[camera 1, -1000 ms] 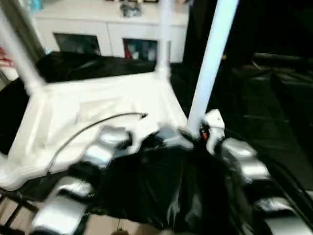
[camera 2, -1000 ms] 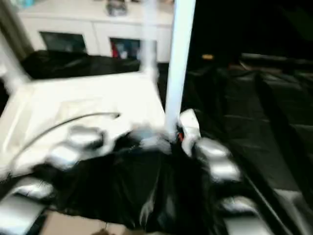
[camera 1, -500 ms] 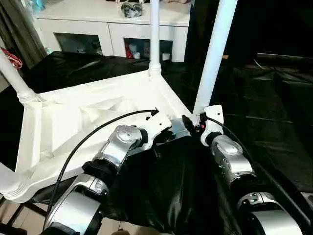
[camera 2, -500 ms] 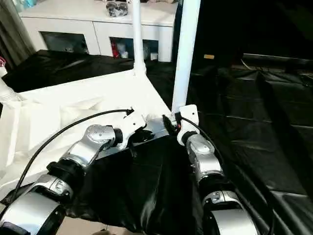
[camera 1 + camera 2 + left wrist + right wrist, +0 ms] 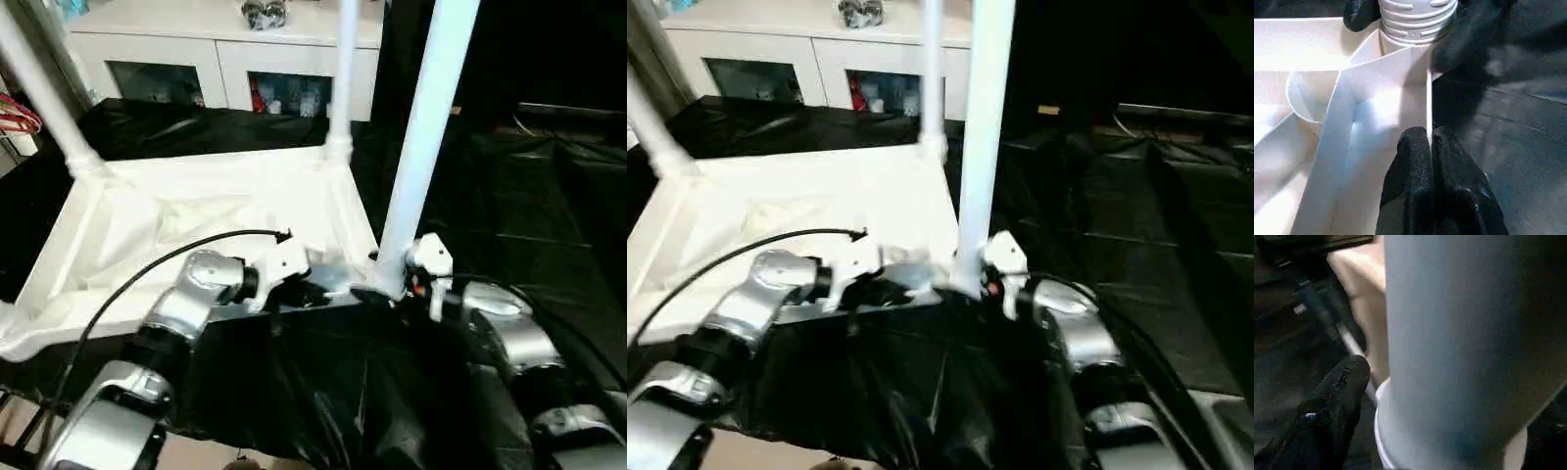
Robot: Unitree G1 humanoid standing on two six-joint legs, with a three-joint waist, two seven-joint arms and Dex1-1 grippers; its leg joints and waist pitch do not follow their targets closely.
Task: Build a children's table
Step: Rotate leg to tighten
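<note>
At the bottom of the head view your two silver forearms reached up over the black plastic sheet (image 5: pixel 323 392) toward the near edge of the large white plastic rectangular tabletop (image 5: pixel 196 230), which lay upside down with its ribbed underside showing, left of centre in the frame.

Your left gripper (image 5: pixel 1431 147) was pinched shut on the thin near rim wall of that tabletop, one black finger on each side of it, just short of the corner. In the head view it sat at lower centre, just left of the nearest long white tapered tubular leg (image 5: pixel 423 137).

That leg stood upright in the near right corner socket, its long axis running almost straight up the frame and off the top edge, leaning slightly right. Its ribbed base (image 5: pixel 1418 17) was seated at the corner directly ahead of the left fingertips. Your right gripper (image 5: pixel 392 284) was at the foot of the same leg from the right side. One black finger (image 5: pixel 1334 401) stood beside the leg's base collar with a gap showing, so I judged the jaws spread wide and holding nothing. The right arm was plainly the nearer one to the leg.

Farther back, another leg (image 5: pixel 342 78) stood in the far right corner and a third leg (image 5: pixel 44 93) at upper left. Behind them, the white cabinet with glass doors (image 5: pixel 216 59) ran along the top of the frame.
</note>
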